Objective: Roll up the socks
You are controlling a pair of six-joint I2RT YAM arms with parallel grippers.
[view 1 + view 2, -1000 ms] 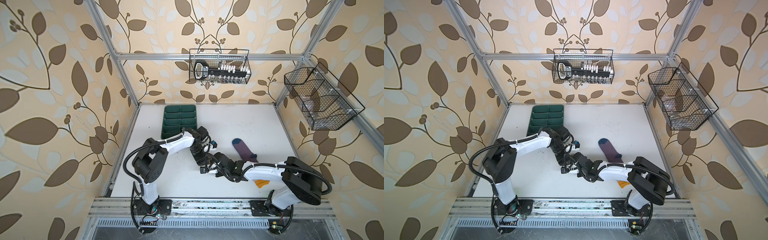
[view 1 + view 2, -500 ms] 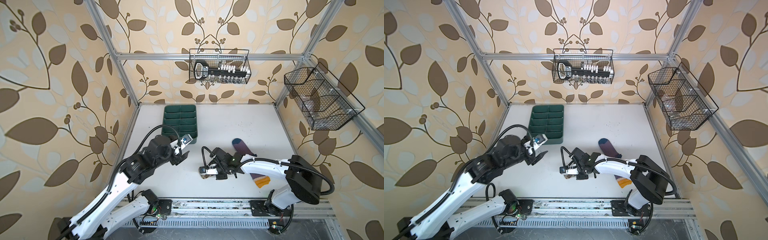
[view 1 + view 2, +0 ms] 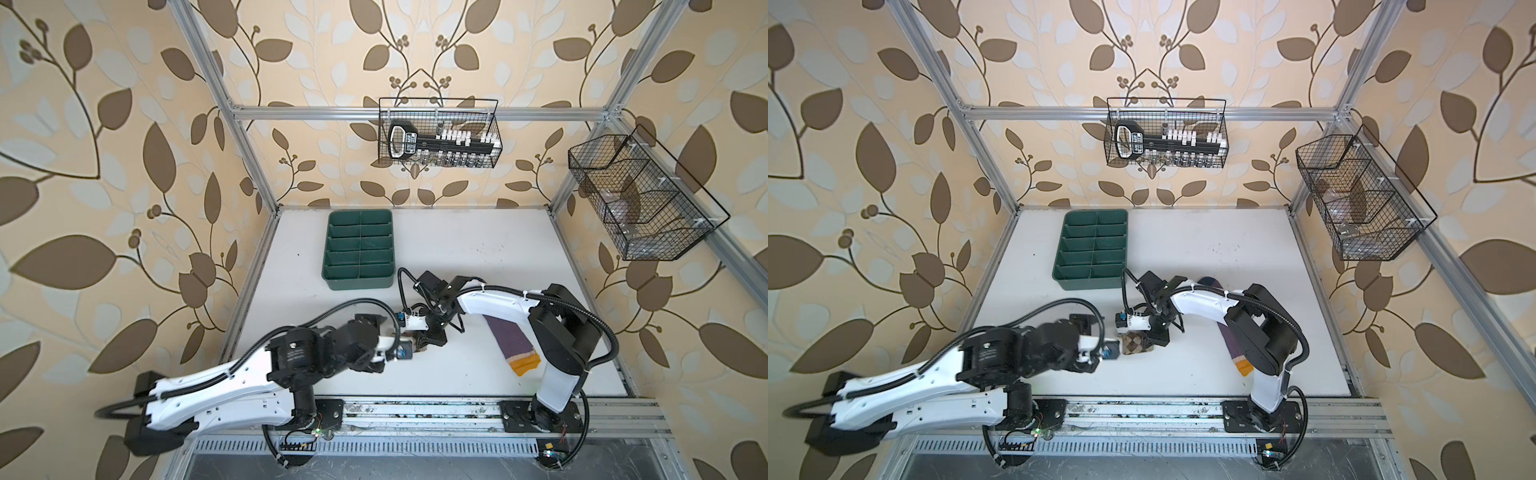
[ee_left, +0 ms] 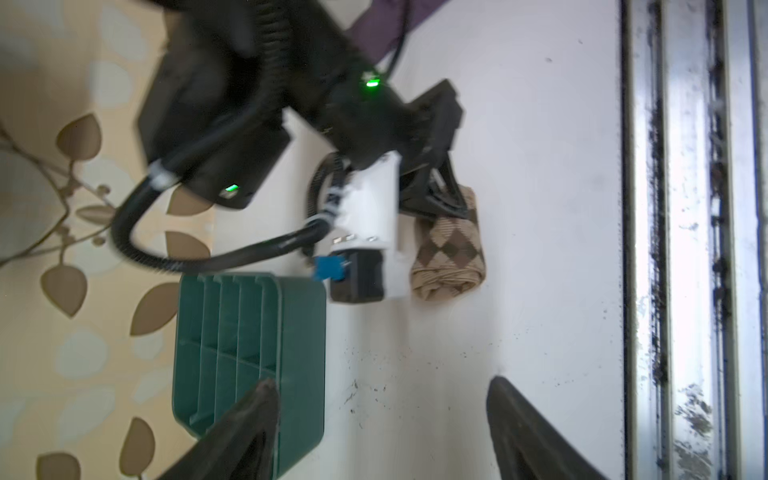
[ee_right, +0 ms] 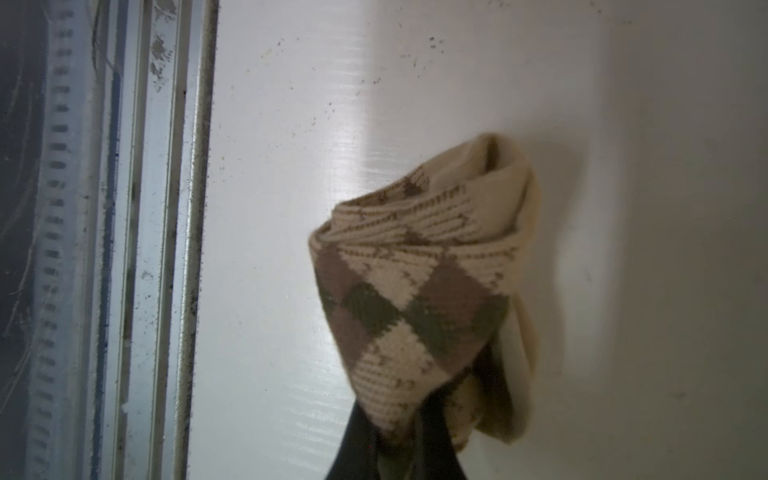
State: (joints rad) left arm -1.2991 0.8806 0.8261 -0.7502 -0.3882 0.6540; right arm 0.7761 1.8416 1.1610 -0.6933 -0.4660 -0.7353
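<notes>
1. White bench [image 3: 478,249], dirt-specked; leaf-pattern walls [image 3: 124,166].
2. Count: one tan sock [image 3: 1136,344], one purple sock [image 3: 509,340], one tray [image 3: 359,283], two baskets [image 3: 440,133] [image 3: 640,199].
3. Right hand [image 3: 1148,340] clenched on the rolled tan sock, front centre of the bench. Purple sock lies flat beneath the right arm.
4. Left hand [image 4: 382,384] released, jaws wide, near the roll, not touching.

Your left arm [image 3: 232,382] and right arm [image 3: 498,305] wear white shells over black joints, trailing black corrugated cables [image 4: 122,232]; green lights [image 4: 371,83] and a blue connector [image 4: 330,268] mark the right one's wrist.

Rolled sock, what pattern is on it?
The rolled sock: tan with brown argyle diamonds, best in right wrist view.
</notes>
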